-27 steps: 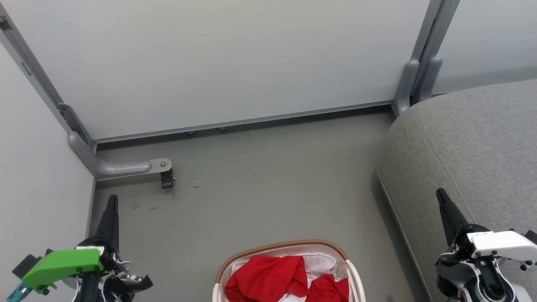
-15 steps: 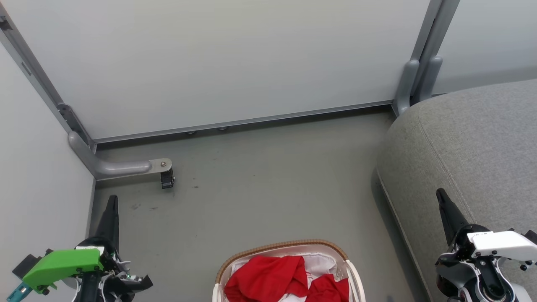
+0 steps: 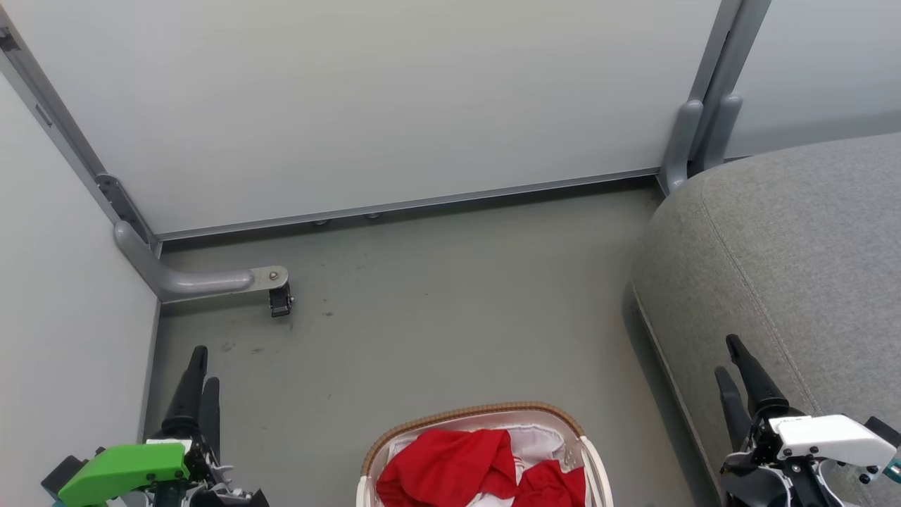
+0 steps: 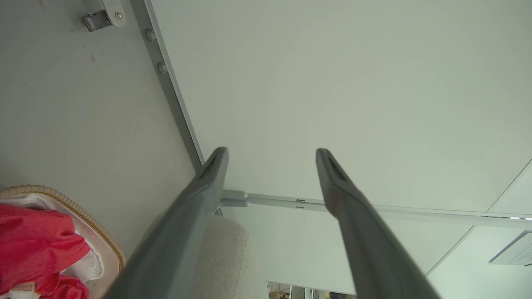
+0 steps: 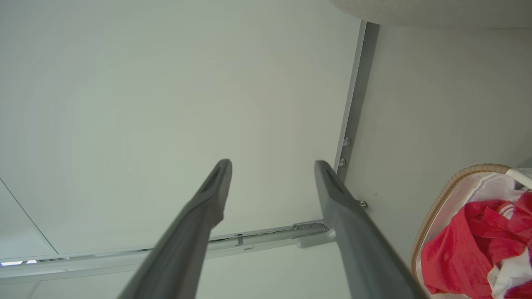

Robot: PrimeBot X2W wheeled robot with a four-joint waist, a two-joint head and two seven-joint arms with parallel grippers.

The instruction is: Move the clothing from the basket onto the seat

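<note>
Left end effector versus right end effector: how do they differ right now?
The left end effector carries a green housing; the right end effector carries a white housing. The left shows against the floor; the right shows against the grey seat. Both are open and empty, fingers pointing up the head view.

grey floor [image 3: 436, 317], lightly scuffed. basket [image 3: 479, 410] sits on it near centre. seat [image 3: 788, 239] on the right, apart from the basket. metal partition foot [image 3: 204, 282] with black caster [image 3: 280, 303] far left.
</note>
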